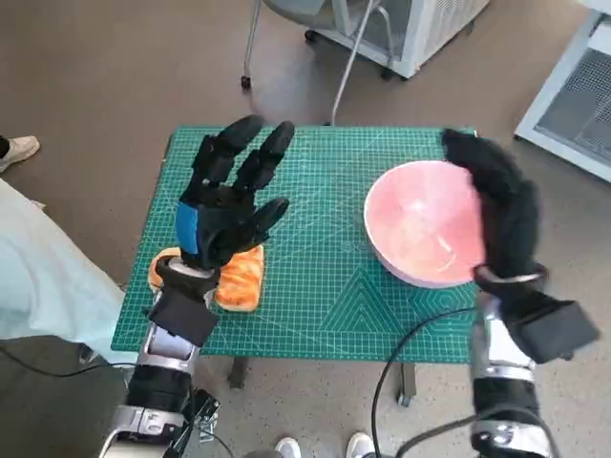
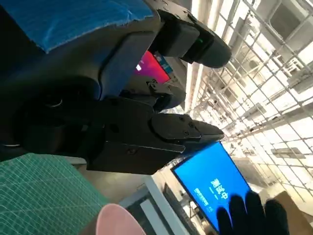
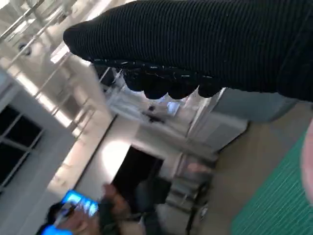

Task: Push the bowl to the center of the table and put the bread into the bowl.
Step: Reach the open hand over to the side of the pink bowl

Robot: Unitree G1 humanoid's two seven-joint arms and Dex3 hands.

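Bowl (image 1: 425,234) sits right of table (image 1: 315,315) center, right hand (image 1: 501,210) raised to its right, holding nothing. Looks light and slick, so push low on the wall. Bread (image 1: 239,279) lies near the left front edge under the spread, empty left hand (image 1: 229,205); probably squishy, grab its middle gently.
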